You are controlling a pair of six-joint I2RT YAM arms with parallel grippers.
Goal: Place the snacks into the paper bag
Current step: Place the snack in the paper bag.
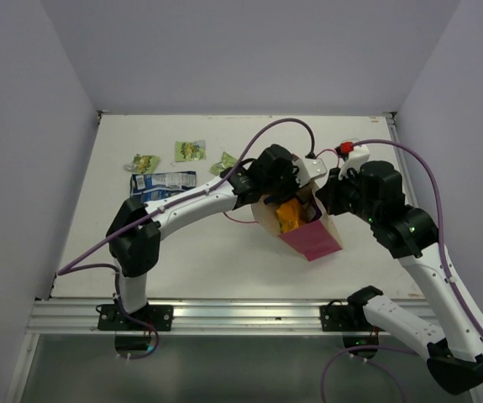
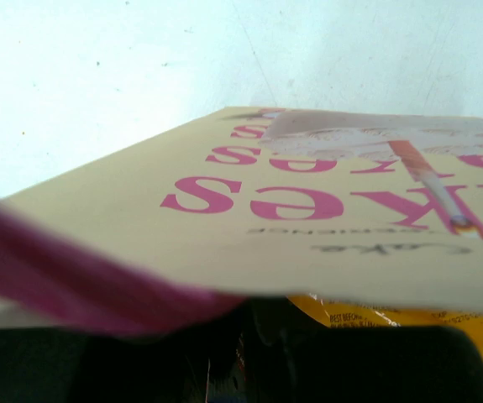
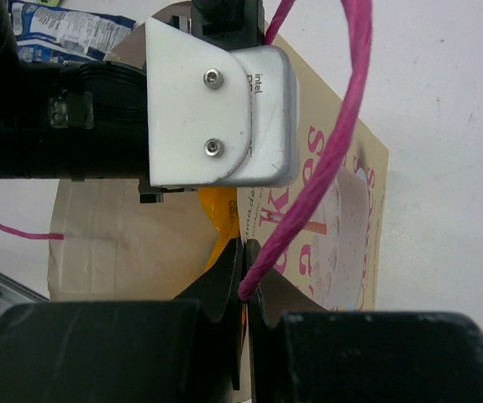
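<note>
on the near half of the white bench (image 1: 224, 264), about the middle, stands the paper bag (image 1: 311, 238). it is tilted, with its magenta side panel toward the near right and its mouth opening upward and to the far left. its long axis runs on that same diagonal. the right pincer (image 3: 246, 273) comes in from the right and is pressed together on the pink cord handle (image 3: 342, 143), so i judge that it keeps the mouth lifted. the left pincer (image 1: 276, 191) is at the mouth, just over the orange packet (image 1: 290, 217), which lies inside the bag with one end showing. whether this pincer is spread or pressed together i cannot tell. from above its fingers are hidden, and its own camera shows only a dark mass under the printed front.

farther away and to the left lie the snacks not yet packed. one dark blue packet (image 1: 164, 182) is well apart from the left pincer, to its left. it lies flat with its long axis about left to right, and the left forearm passes just beside it. beyond it three green packets (image 1: 146, 162) (image 1: 190, 150) (image 1: 223, 163) make a loose row. the left arm is nearer to all of them, so the next pick is probably its work. for this it must come out of the mouth and go to the left. a purple packet i see inside the bag, to the right of the orange one.
</note>
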